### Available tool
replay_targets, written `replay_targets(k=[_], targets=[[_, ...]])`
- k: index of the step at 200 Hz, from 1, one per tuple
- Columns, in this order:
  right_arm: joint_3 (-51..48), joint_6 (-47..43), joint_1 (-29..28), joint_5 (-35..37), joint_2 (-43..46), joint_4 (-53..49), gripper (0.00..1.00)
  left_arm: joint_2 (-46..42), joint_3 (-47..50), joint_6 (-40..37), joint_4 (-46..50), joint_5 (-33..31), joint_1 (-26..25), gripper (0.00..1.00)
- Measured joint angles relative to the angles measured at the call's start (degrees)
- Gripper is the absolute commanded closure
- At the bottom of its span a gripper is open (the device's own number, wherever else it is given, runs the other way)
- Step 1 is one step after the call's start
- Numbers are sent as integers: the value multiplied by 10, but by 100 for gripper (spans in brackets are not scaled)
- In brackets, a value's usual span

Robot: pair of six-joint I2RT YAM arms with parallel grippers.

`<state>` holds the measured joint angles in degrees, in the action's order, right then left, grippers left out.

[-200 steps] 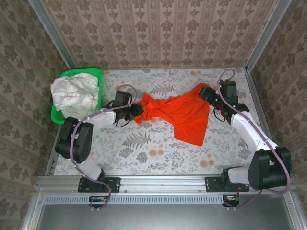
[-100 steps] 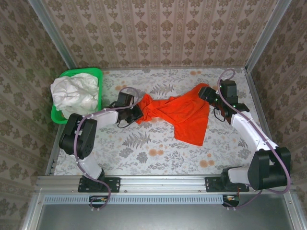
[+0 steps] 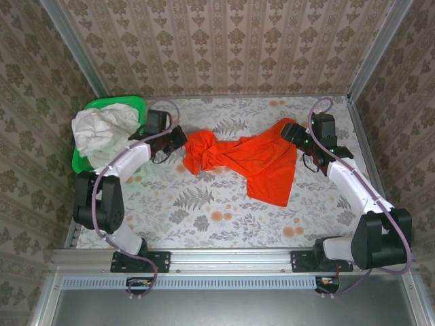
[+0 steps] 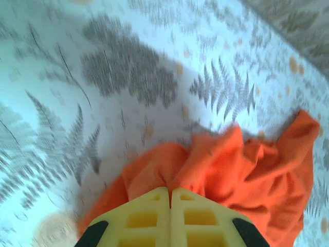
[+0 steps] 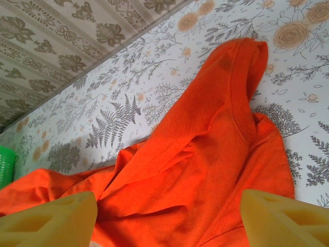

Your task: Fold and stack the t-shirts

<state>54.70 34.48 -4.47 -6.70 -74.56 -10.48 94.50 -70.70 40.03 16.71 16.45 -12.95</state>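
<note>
The orange-red t-shirt [image 3: 251, 159] lies crumpled across the middle of the table. My left gripper [image 3: 181, 139] is shut on its bunched left end, and the cloth is pinched between the yellow fingers [image 4: 149, 216] in the left wrist view. The orange-red t-shirt [image 4: 241, 164] trails away to the right of them. My right gripper [image 3: 291, 133] hovers open over the shirt's far right corner. Its fingertips [image 5: 56, 216] stand wide apart above the orange-red t-shirt [image 5: 205, 149]. The white t-shirt [image 3: 102, 132] sits heaped in the green basket [image 3: 129, 102].
The green basket stands at the table's far left corner, just left of my left gripper. Patterned walls and metal rails [image 3: 211, 259] enclose the floral table [image 3: 204, 210]. Bare tabletop lies in front of the orange-red shirt.
My left gripper closed on the orange-red shirt's left end and moved up, back and left toward the basket, with that end still bunched. The right arm has not moved.
</note>
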Motion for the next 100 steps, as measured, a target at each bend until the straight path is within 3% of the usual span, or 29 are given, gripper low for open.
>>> replay_targets(k=[61, 77, 100], targets=[[0, -1, -1, -9, 0, 0, 25, 157, -223, -32, 53, 25, 83, 100], [0, -2, -1, -11, 0, 0, 24, 193, -266, -34, 63, 31, 91, 54], [5, -3, -5, -13, -2, 0, 23, 218, -291, -34, 70, 33, 95, 24]])
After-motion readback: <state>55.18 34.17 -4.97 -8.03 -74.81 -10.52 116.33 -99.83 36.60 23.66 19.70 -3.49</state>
